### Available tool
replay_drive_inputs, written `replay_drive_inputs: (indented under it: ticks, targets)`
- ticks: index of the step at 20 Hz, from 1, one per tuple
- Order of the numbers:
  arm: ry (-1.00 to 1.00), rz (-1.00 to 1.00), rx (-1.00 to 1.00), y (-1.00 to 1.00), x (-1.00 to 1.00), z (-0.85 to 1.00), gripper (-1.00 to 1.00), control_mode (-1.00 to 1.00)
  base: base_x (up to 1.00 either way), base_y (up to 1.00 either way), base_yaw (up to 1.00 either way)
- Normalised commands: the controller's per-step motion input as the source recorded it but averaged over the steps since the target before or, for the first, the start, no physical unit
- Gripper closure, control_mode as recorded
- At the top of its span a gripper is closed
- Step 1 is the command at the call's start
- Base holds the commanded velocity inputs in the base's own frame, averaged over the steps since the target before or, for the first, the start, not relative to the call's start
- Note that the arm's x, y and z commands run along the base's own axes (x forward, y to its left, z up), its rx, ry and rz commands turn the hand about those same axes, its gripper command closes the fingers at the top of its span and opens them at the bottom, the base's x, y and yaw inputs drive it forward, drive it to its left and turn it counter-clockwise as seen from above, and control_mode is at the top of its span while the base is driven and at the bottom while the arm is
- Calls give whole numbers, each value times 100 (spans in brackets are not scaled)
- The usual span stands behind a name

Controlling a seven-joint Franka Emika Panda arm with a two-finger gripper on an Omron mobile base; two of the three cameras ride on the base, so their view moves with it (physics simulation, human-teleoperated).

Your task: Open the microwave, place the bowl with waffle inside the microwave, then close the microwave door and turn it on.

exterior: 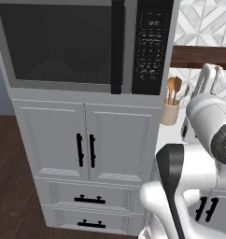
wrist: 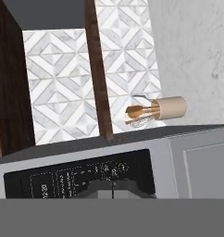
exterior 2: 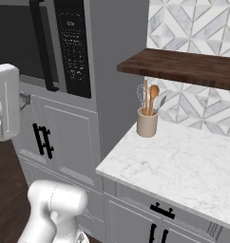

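The microwave [exterior: 82, 44] sits built into the tall grey unit above the cabinet doors [exterior: 87, 140], at the left of the scene; its door [exterior: 59, 42] is shut, flush with the frame. The door is a wide, stiff glass panel that should swing on a hinge at its left edge, and the place to take hold is the black bar handle [exterior: 117, 46], whose long axis runs straight up and down beside the keypad [exterior: 152, 46]. The glass looks smooth and slippery, the handle far the surer hold. The keypad faces out into the room, just right of the handle. In the hand view the keypad [wrist: 81, 178] lies very close ahead of the end effector [wrist: 113, 194], whose fingers are fully closed and hold nothing. To the right, a utensil cup [exterior 2: 147, 121] with wooden spoons stands on the marble table [exterior 2: 183, 161], under a dark wooden shelf [exterior 2: 183, 66].
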Motion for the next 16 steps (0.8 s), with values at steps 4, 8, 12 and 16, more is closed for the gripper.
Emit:
replay_drive_inputs:
  ticks: [4,8,12,16]
  targets:
    - [-14,-7,0,-24,2,10,100,-100,0,0,0]
    - [-4,-1,-18,58,0,-1,100,-100,0,0,0]
    - [0,-4,-25,70,6,-5,100,-100,0,0,0]
    - [0,0,-15,19,42,-13,100,-100,0,0,0]
